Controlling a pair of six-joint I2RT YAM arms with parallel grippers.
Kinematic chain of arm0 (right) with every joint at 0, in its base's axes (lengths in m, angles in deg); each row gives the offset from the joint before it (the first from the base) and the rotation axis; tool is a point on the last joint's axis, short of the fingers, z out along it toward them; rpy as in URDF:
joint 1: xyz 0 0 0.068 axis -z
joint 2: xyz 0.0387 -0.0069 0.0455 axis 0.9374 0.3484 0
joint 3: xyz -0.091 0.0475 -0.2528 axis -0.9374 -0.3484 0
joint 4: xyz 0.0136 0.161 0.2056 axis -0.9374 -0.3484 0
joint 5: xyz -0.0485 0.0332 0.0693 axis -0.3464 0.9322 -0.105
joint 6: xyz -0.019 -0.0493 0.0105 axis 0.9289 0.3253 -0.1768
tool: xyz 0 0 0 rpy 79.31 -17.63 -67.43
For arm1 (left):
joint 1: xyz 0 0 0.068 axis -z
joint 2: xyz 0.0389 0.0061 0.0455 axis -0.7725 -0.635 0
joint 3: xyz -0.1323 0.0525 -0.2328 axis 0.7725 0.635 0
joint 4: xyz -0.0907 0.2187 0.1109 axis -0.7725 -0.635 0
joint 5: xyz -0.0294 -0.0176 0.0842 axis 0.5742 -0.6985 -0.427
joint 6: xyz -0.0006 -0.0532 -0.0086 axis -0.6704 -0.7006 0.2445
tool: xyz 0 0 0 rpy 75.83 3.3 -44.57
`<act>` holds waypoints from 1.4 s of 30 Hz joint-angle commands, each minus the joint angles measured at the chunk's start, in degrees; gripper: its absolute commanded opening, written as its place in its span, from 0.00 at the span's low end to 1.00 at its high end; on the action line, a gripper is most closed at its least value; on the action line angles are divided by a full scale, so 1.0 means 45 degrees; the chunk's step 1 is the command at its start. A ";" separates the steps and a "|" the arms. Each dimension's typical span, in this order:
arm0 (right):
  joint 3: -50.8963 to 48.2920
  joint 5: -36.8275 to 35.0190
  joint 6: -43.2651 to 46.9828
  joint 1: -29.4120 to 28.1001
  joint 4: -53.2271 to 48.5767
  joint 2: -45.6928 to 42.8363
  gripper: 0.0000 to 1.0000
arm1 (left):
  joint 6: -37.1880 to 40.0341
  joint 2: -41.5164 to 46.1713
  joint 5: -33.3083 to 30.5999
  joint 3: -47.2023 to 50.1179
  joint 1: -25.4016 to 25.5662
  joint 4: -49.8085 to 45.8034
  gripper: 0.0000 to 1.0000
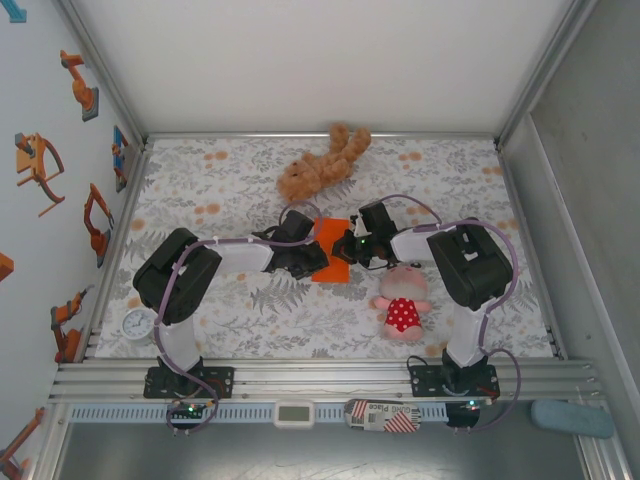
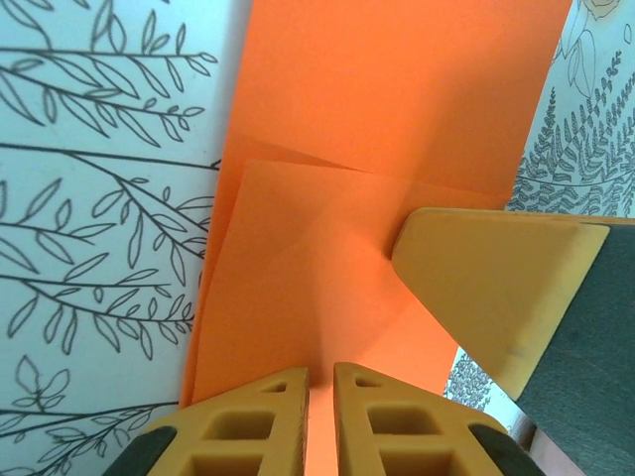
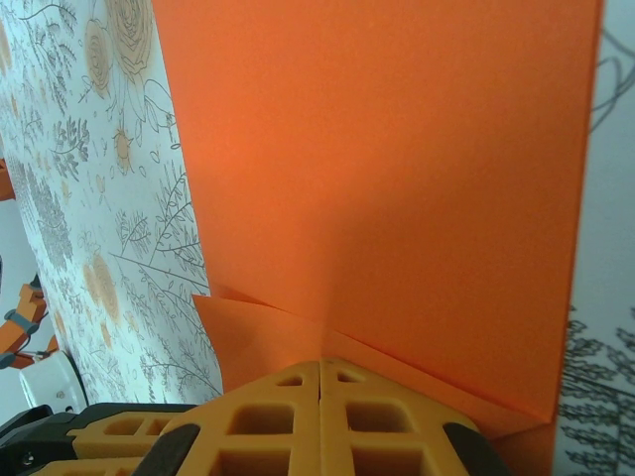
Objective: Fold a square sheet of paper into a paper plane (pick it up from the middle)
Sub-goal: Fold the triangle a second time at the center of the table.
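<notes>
Right tool [image 3: 319,369] touches the square sheet of paper [image 1: 334,252], lengthwise near-far.

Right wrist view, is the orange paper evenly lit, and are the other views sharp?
Right wrist view: the orange paper is sharp, with a soft shadow darkening it just above the fingers. Left wrist view: paper unevenly lit, creases crisp. Top view: flat, even light, no glare.

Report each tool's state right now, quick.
Left tool: nearly closed, over the paper flap.
Right tool: closed, tips on the paper; whether it grips it cannot be told.
</notes>
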 commanded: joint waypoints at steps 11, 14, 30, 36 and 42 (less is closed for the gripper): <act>-0.0595 -0.1288 0.0239 -0.0010 -0.1733 0.1098 0.00 | 0.1404 0.0177 0.0085 0.1391 0.0047 -0.0546 0.10; -0.0638 -0.1443 0.0388 -0.0008 -0.1939 0.1098 0.00 | 0.1957 0.0367 0.0237 0.1642 0.0049 -0.0696 0.09; -0.0561 -0.1547 0.0499 -0.0002 -0.2125 0.1093 0.00 | 0.3659 0.3222 -0.1052 0.2839 -0.0015 -0.3125 0.08; -0.0541 -0.1556 0.0504 -0.0005 -0.2169 0.1083 0.00 | 0.3387 0.3972 -0.1035 0.1934 0.0005 -0.2327 0.08; -0.0513 -0.1557 0.0476 -0.0002 -0.2129 0.1137 0.00 | 0.2743 0.1996 0.0019 0.0513 0.0059 -0.0839 0.08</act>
